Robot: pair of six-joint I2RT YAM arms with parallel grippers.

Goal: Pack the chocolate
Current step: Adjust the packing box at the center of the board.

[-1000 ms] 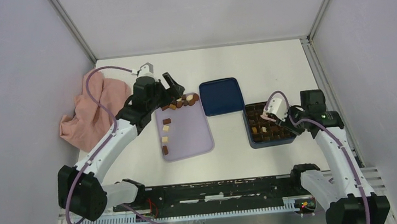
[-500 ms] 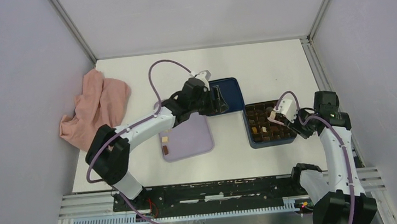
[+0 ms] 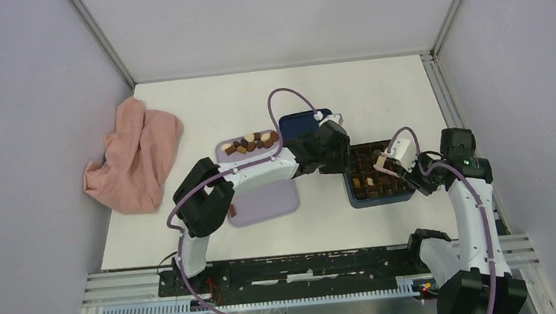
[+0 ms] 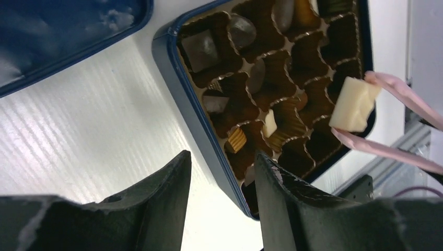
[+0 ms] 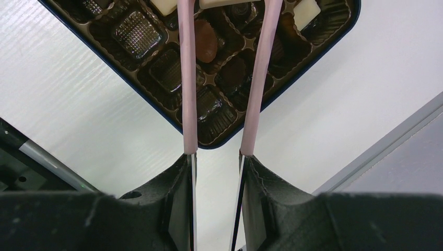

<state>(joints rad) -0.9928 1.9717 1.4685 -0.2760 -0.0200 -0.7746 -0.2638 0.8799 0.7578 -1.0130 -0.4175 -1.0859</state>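
Cream-white chocolate piece [image 4: 355, 104] pinched in right claw [image 3: 384, 161] above dark blue box [image 4: 177, 78], left claw [image 4: 222, 157] spread, empty, over box edge, box set on white desk [image 4: 78, 136]

The left gripper [image 4: 222, 157] shows two dark fingers at 6 o'clock, spread apart with nothing between them. Past them the blue box [image 4: 177, 78] runs from centre toward 1 o'clock. Its brown cells are partly filled with chocolates [image 4: 201, 49]: a dark square and ovals toward 12, a small cream one and a ribbed gold one near centre. At 3 o'clock the right gripper [image 4: 351, 104] pinches a white piece [image 4: 355, 103] between pink fingers [image 4: 386, 150], seen against the box's rim there. The lid [image 4: 52, 31] lies at 10 o'clock on the white table [image 4: 78, 141].
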